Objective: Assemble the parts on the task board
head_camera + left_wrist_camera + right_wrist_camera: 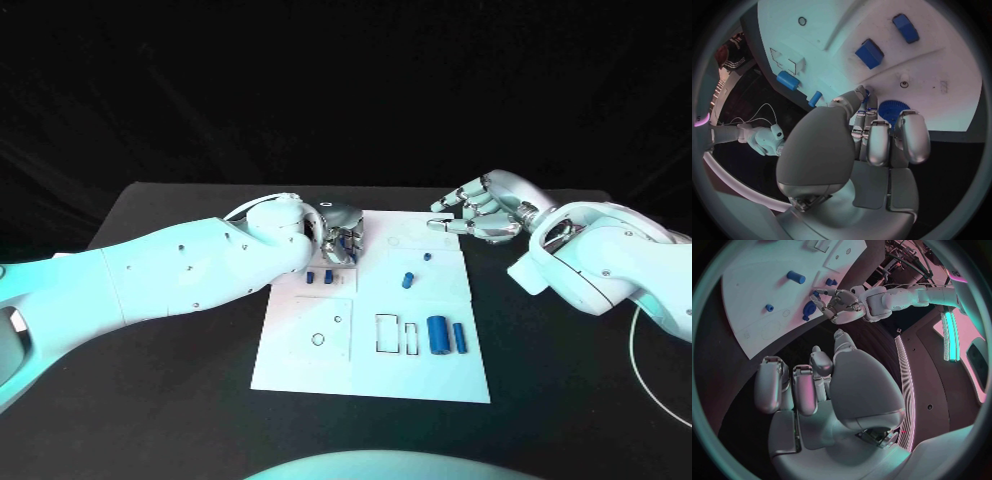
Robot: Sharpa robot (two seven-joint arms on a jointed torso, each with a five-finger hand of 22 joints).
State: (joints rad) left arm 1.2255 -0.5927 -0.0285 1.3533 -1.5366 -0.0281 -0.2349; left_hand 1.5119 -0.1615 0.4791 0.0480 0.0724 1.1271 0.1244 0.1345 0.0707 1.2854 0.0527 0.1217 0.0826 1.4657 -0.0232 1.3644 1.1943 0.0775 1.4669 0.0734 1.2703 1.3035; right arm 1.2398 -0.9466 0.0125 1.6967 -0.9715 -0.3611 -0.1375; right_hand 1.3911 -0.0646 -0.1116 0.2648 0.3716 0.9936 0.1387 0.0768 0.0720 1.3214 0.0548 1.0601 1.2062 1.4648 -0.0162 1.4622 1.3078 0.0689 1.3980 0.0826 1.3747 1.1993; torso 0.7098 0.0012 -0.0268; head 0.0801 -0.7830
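Observation:
The white task board (372, 350) lies in the middle of the black table. My left hand (340, 242) is low over its far left part and pinches a small blue piece (893, 110) between thumb and fingers (879, 145); the right wrist view shows a blue gear (809, 309) at the left hand (841, 304). Two blue blocks (320, 276) lie just in front of that hand, seen close as blocks (869, 53). A short blue peg (410, 279) and a tiny blue piece (427, 257) lie mid-board. Two blue cylinders (450, 337) lie near the front right. My right hand (477, 212) hovers off the board's far right corner, fingers loosely curled, holding nothing.
Outlined slots (394, 333) and a ring mark (319, 339) are on the board's near half. A thin white cable (646, 380) runs along the table at the right. Bare black table (173, 400) lies on both sides of the board.

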